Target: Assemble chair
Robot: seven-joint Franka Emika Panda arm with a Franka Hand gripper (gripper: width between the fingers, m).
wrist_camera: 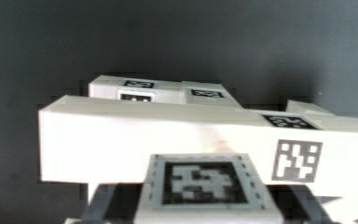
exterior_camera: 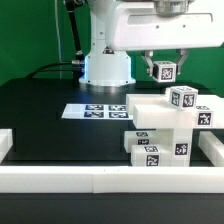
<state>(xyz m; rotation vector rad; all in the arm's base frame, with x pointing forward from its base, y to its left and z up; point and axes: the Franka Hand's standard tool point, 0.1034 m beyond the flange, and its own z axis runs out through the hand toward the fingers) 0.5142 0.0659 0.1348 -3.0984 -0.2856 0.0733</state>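
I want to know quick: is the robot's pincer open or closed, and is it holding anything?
Pincer: closed on a small white tagged chair part, held above the stacked chair parts.

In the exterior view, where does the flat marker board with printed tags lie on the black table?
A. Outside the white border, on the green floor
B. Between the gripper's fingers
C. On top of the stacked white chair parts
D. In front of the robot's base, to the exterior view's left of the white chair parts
D: the marker board lies flat on the table just before the robot's base, to the exterior view's left of the chair parts.
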